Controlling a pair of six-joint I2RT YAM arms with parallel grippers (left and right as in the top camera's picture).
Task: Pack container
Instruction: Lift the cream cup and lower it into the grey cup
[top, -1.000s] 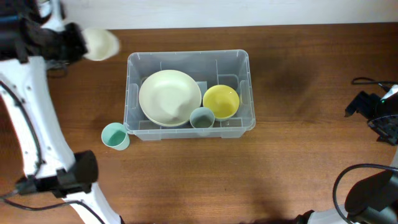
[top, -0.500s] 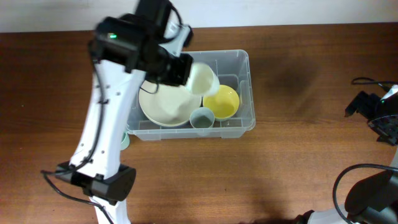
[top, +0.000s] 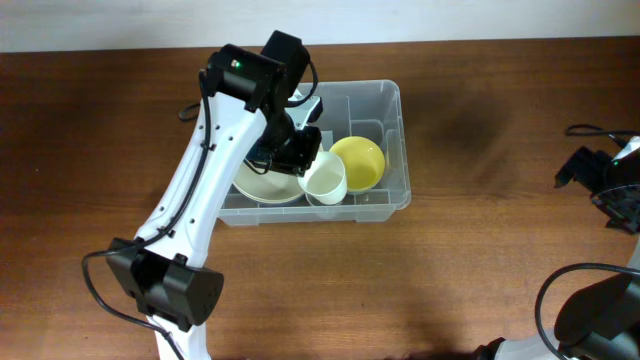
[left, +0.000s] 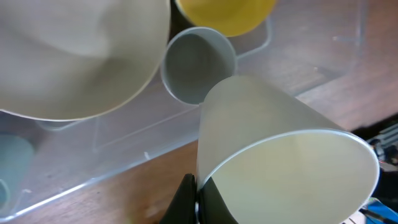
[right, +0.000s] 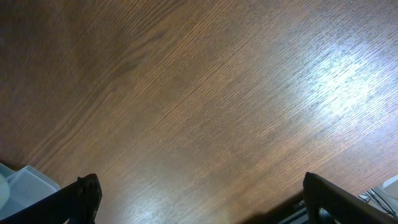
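The left claw, clamped shut on a cream cup, hangs over the front edge of the container, just above the grey cup inside.

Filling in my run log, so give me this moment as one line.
left gripper: shut on cream cup | cream cup: held over grey cup in container | right gripper: open, empty, over table

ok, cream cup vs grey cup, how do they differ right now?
The cream cup is pinched at its rim by the left gripper; the grey cup stands free in the container. The cream cup looks tilted; the grey cup upright. Colour: pale cream versus bluish grey. Both are plain, empty cups.
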